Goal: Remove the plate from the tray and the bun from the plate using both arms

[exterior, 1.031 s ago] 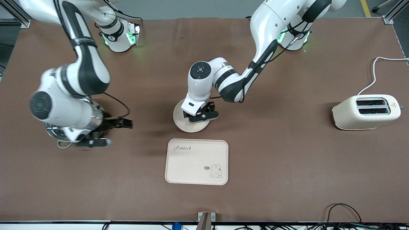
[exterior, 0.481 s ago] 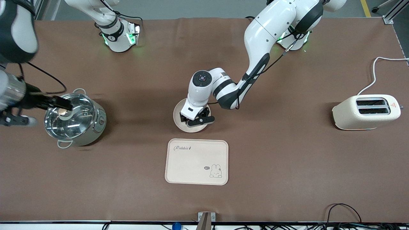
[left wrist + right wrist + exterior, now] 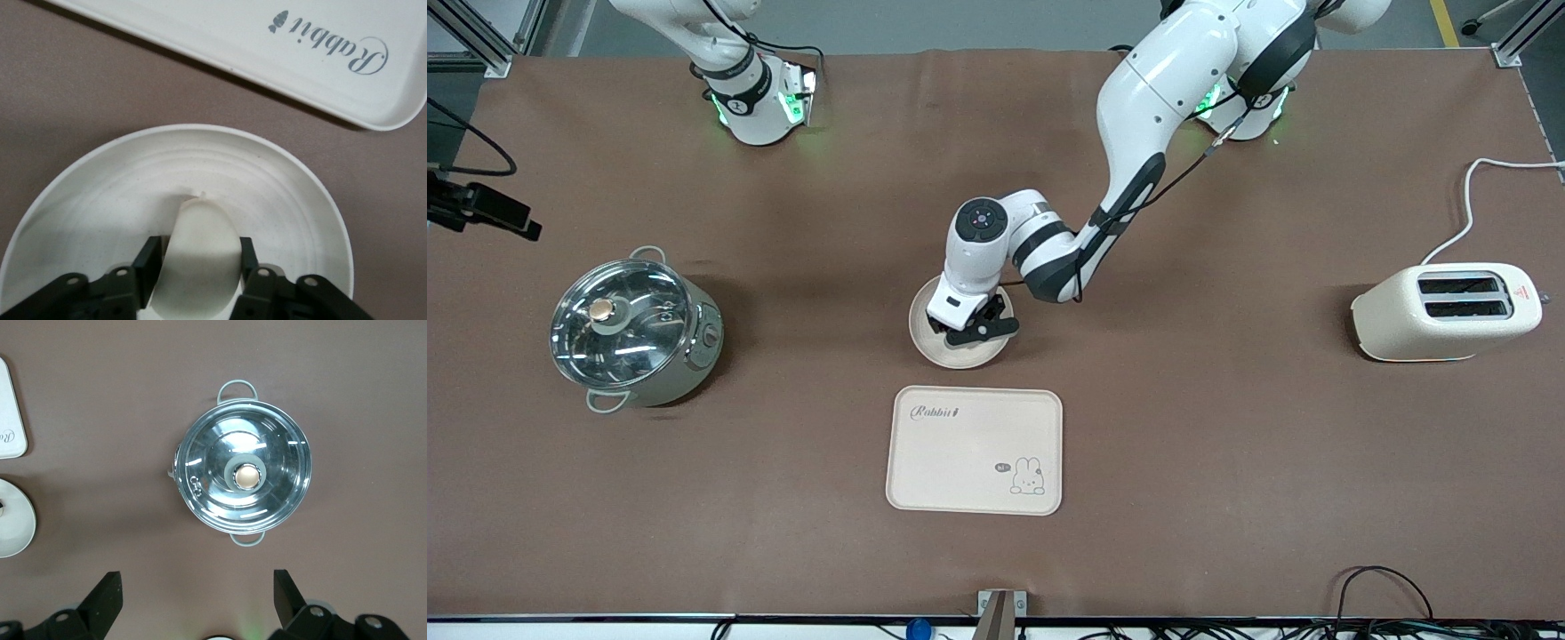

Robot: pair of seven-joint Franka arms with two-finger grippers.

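Left wrist view has my left gripper (image 3: pixel 200 267) with a finger on each side of the bun (image 3: pixel 199 257) on the plate (image 3: pixel 280 180), bun's long axis running straight out between them, jaws closing in, while the right gripper (image 3: pixel 197 597) hangs wide open over bare table near the pot (image 3: pixel 244 475).

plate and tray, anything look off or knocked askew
Nothing stands out. The plate sits flat on the table, apart from the empty tray, and the bun lies whole on it between the left gripper's fingers.
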